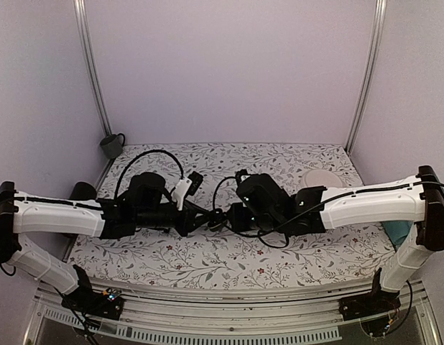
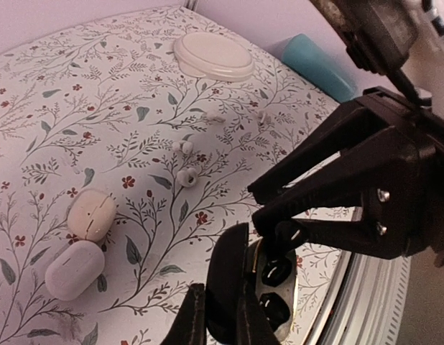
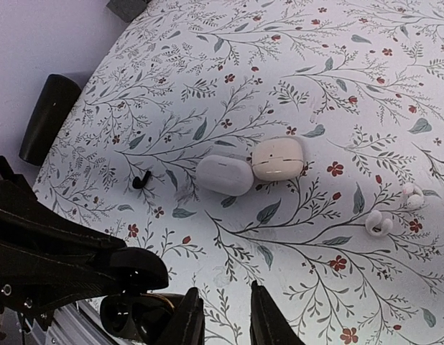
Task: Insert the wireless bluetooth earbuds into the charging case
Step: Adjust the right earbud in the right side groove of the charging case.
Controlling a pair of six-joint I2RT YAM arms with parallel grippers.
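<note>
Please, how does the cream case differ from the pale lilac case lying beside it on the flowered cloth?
The cream case is rounder and shows a seam line; the pale lilac case is longer and looks plain. The cream case is warm beige; the pale lilac case is nearly white. Both are shut, pebble-like, lying side by side.

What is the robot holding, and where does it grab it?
The left gripper pinches the open charging case at its near edge. The right gripper looks empty.
</note>
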